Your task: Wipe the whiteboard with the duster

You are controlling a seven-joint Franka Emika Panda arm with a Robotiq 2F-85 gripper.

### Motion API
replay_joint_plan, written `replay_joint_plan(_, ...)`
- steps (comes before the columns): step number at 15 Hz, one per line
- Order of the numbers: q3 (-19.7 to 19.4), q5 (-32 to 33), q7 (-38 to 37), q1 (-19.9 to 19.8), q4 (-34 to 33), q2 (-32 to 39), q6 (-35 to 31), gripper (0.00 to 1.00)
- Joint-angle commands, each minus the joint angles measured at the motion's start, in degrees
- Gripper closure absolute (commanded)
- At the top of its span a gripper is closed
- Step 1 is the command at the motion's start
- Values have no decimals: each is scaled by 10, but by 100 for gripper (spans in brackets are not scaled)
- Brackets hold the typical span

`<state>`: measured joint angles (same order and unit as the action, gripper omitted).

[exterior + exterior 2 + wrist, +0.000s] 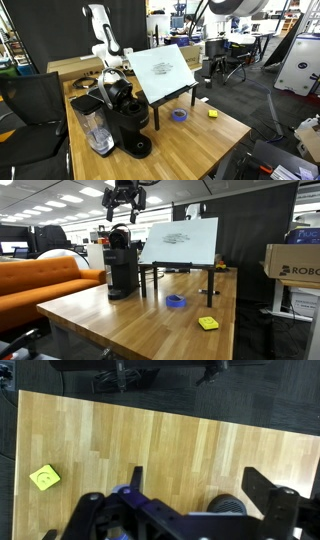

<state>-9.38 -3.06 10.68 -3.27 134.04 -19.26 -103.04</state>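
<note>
The whiteboard (165, 70) stands tilted on black easel legs in the middle of the wooden table, and shows in both exterior views (183, 242). The yellow duster (212, 114) lies flat on the table in front of the board, near the table's edge (208, 323). In the wrist view the duster (44, 478) is far to the left. My gripper (123, 213) hangs high above the table, in front of the board. It is open and empty (200, 485).
A purple tape roll (180, 115) lies next to the duster (176, 302). A black coffee machine (125, 120) and a clear jug (92, 128) stand at one end of the table. An orange sofa (40, 280) and a cardboard box (295, 265) flank the table.
</note>
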Motion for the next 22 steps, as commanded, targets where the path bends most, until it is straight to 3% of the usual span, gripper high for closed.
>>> replay_joint_plan(1, -21, 9, 58, -21, 34, 1, -58, 0)
replay_joint_plan(5, -62, 27, 126, -46, 53, 39, -123, 0)
replay_joint_plan(11, -105, 42, 199, -89, 26, 171, -248, 0)
replay_joint_plan(18, -91, 47, 215, -130, -59, 308, -335, 0)
replay_joint_plan(22, -81, 46, 206, -135, -66, 310, -330, 0)
